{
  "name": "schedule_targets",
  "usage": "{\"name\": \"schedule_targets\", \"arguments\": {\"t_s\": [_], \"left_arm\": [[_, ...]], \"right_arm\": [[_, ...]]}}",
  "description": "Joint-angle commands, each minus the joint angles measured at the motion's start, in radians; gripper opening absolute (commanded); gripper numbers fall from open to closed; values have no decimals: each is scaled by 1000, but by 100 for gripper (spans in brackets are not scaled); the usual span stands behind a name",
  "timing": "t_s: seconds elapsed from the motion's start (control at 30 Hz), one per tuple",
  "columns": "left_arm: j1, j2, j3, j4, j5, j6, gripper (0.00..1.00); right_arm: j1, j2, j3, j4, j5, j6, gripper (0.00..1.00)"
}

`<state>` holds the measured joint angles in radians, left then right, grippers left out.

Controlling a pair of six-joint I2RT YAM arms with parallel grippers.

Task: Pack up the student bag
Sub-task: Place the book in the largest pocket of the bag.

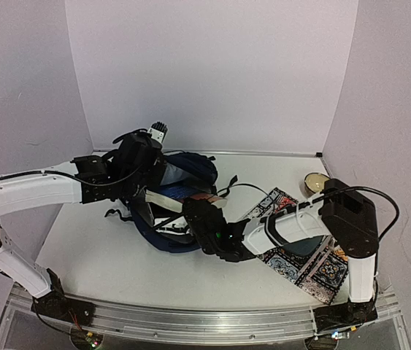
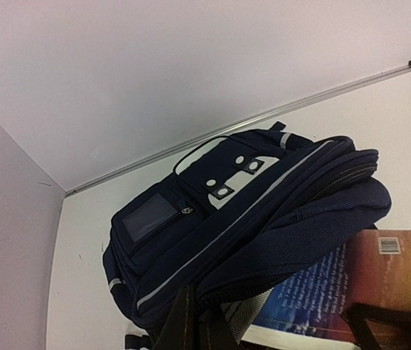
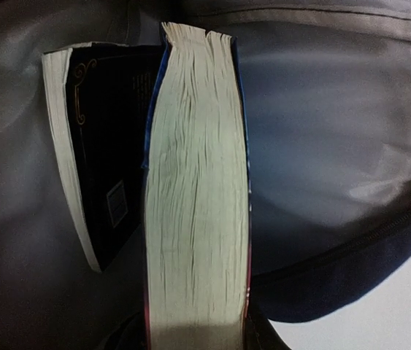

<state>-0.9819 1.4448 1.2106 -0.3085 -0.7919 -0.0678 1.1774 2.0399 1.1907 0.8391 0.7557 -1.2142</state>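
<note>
**A:** Top view: bright, even, diffuse light with a faint violet cast on walls [image 1: 212,73] and worktop [image 1: 95,255]; shadows soft.

**B:** Left wrist view: sharp; the student bag [image 2: 263,211] reads dark navy (folds keep detail).

**A:** Right wrist view: dim interior; the book [image 3: 198,197] shows pale page edges, shadowed and blurred at the bottom.

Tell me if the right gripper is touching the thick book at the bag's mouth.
Touching. Right wrist view: the thick book runs straight out of the right gripper, its covers clamped at the frame's bottom with no gap.
</note>
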Motion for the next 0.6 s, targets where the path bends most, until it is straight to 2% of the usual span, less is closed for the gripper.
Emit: {"name": "schedule_targets", "arguments": {"t_s": [0.0,0.4,0.43,0.57], "left_arm": [[-3,-70,58,60,11,-57,0],[-4,-57,95,22,213,-139,0],[-5,-55,95,22,217,-142,0],[-5,-50,92,21,184,-144,0]], "right_arm": [[-19,56,183,65,89,19,0],[-50,361,663,-332,77,169,1],[-49,366,680,-354,65,186,4],[-41,329,660,-440,-18,280,31]]}}
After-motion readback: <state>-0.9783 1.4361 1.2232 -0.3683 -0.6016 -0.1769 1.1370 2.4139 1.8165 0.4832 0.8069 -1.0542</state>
